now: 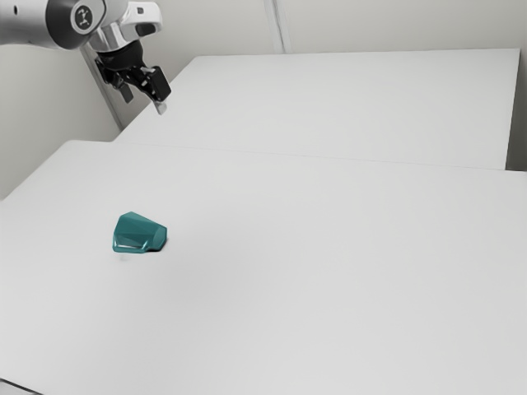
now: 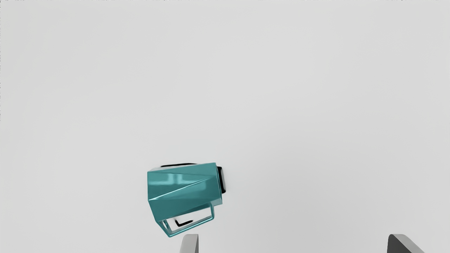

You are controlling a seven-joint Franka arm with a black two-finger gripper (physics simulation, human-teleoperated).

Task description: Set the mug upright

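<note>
Exterior view showed the white and dark-grey robot arm (image 1: 33,23) reaching in from the upper left, its black two-finger gripper (image 1: 143,99) angled downward and held well above the broad white table (image 1: 329,288). Nothing was in its grasp, and its two fingers stood wide apart. The glossy teal mug with flat, angular facets (image 1: 138,234) lay tipped on its side on the tabletop, toward the exterior view's left, well apart from the gripper and nearer the camera than it was. Beyond the table stretched a second white flat surface (image 1: 346,103), with pale grey walls (image 1: 49,107) behind and beside it.

In the wrist view, the pale fingertips (image 2: 190,244) framed an open gap, and the mug lay outside that gap, off toward one finger and touched by neither. Its thin, squared teal handle (image 2: 195,225) jutted from the side of the body facing the fingers, low against the tabletop. Black, shadow-like marks edged parts of the mug, and another showed through the handle's loop.
</note>
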